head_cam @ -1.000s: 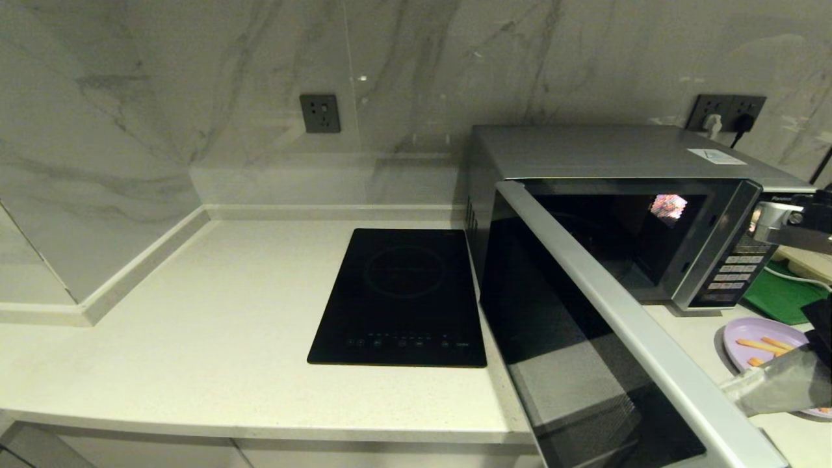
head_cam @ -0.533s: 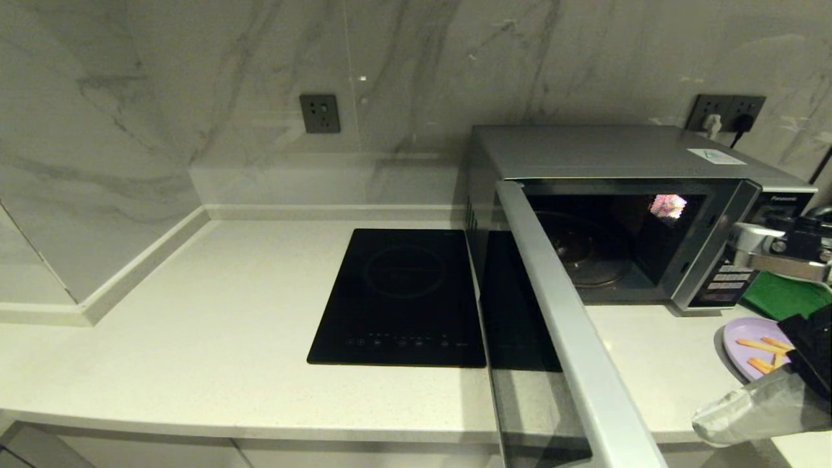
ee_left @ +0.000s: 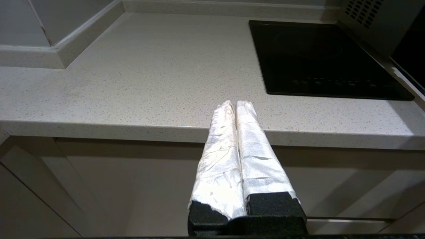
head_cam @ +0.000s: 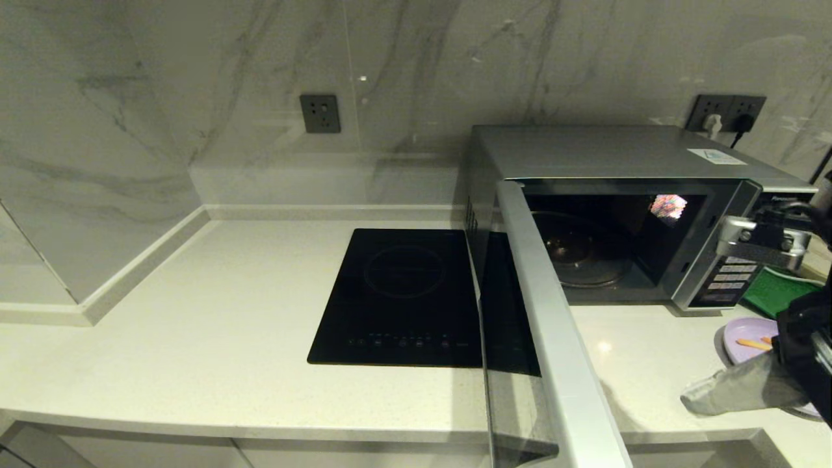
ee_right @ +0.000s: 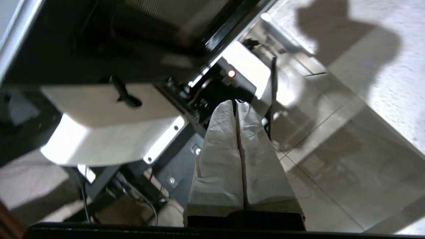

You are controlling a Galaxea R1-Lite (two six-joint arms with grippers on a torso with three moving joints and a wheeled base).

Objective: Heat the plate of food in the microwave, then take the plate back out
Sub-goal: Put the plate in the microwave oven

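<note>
The microwave (head_cam: 624,214) is shown on the counter (head_cam: 227,312) with its door (head_cam: 552,338) swung wide toward the viewer and the cavity exposed. The plate of food (head_cam: 747,335) is seen on the counter in front of the button panel, partly hidden by the right arm. The right gripper (head_cam: 699,396), its wrapped fingers pressed together and empty, is held low just beside the plate, between it and the door. The left gripper (ee_left: 234,108) is parked at the counter edge, fingers likewise closed on nothing. Two hazards are judged — the plate could be nudged off the near edge by a closed-finger approach, and the projecting door could be struck during the carry.
</note>
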